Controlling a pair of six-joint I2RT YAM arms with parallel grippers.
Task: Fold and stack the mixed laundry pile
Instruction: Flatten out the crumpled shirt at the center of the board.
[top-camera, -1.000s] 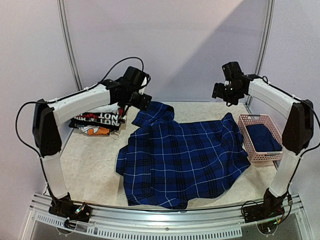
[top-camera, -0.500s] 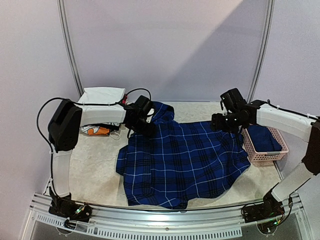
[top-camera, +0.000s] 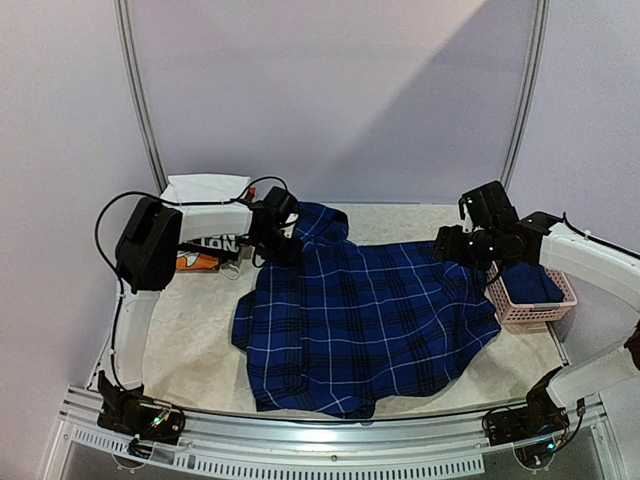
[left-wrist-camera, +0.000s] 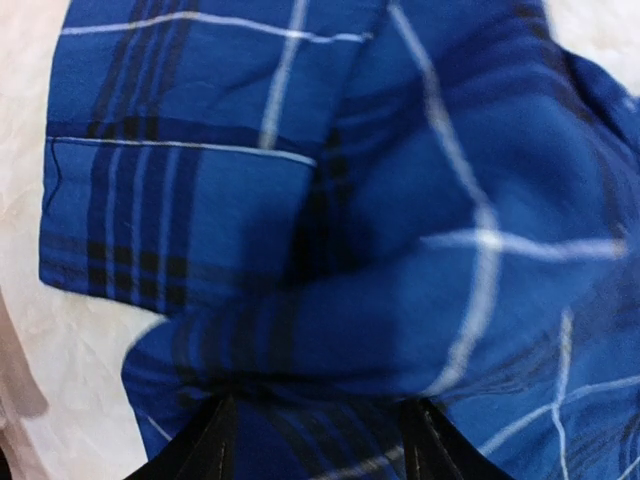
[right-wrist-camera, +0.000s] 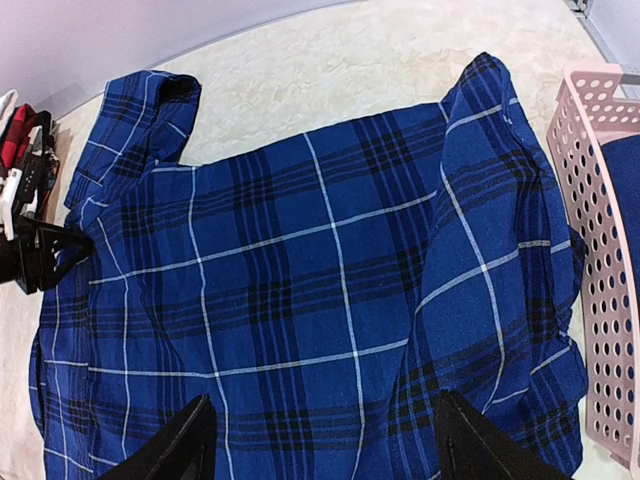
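From above, the plaid shirt (top-camera: 370, 320) lies spread open in the middle of the table (top-camera: 190, 330), collar end toward the far left. The left arm (top-camera: 205, 220) bends high at its elbow and runs level to the right. Its left gripper (top-camera: 282, 243) is down on the shirt's far-left corner, beside a folded black garment (top-camera: 212, 243) and a white one (top-camera: 205, 188). The right arm (top-camera: 590, 255) stretches in low from the right, and the right gripper (top-camera: 455, 246) hangs over the shirt's far-right corner. Just right of it stands a pink basket (top-camera: 522, 318) holding the navy T-shirt (top-camera: 530, 283).

The left wrist view is filled with shirt cloth. The left gripper's fingers (left-wrist-camera: 215, 445) stand apart with a bunched fold between them; whether they pinch it cannot be told.

In the right wrist view, the right gripper (right-wrist-camera: 322, 400) points down at the flat shirt with its fingers (right-wrist-camera: 185, 440) spread wide, holding nothing. The basket's wall sits at the right edge.
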